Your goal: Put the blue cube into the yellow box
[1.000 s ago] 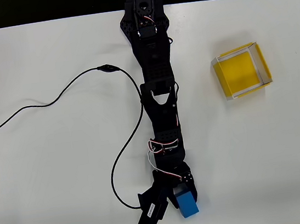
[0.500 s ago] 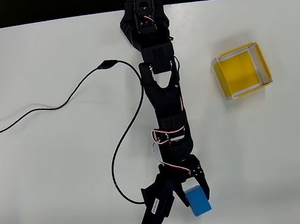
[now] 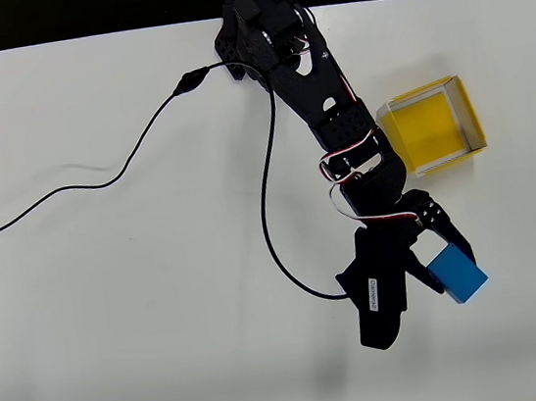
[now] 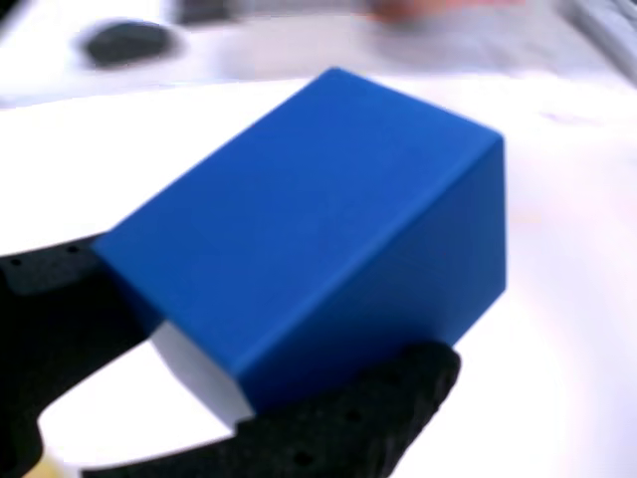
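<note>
A: Where is the cube (image 3: 458, 273)?

B: Pinched in the gripper (image 3: 441, 259), the jaws pressed on two of its opposite sides. The overhead view has it below the box (image 3: 430, 126) and apart from it.

A: And from the wrist?

B: The cube (image 4: 318, 229) sits tilted, with a black finger (image 4: 338, 423) under its lower edge. The table (image 3: 114, 310) is white; a black cable (image 3: 142, 143) trails left across it.

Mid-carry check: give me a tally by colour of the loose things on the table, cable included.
Blue: 1, cube, held in the pincer
Yellow: 1, box
Black: 1, cable
Total: 3
</note>
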`<state>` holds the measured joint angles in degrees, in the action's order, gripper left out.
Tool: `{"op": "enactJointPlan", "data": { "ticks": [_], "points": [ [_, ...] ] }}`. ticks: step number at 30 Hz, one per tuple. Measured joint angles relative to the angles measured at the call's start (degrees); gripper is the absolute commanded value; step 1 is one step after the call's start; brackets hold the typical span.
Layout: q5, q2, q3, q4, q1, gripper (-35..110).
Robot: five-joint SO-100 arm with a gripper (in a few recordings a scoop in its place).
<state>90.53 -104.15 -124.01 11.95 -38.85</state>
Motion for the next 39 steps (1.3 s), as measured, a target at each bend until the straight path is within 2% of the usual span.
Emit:
{"op": "enactJointPlan", "data": {
  "ticks": [8, 18, 30, 39],
  "points": [
    [-5.4, -11.3, -8.5, -4.7, -10.9, 18],
    [-14.9, -21.1, -13.3, -16.0, -22.1, 18],
    [-24.1, -21.7, -15.3, -32.2, -26.0, 17],
    [-27.4, -19.6, -15.3, -37.8, -26.5, 17]
  ]
}}
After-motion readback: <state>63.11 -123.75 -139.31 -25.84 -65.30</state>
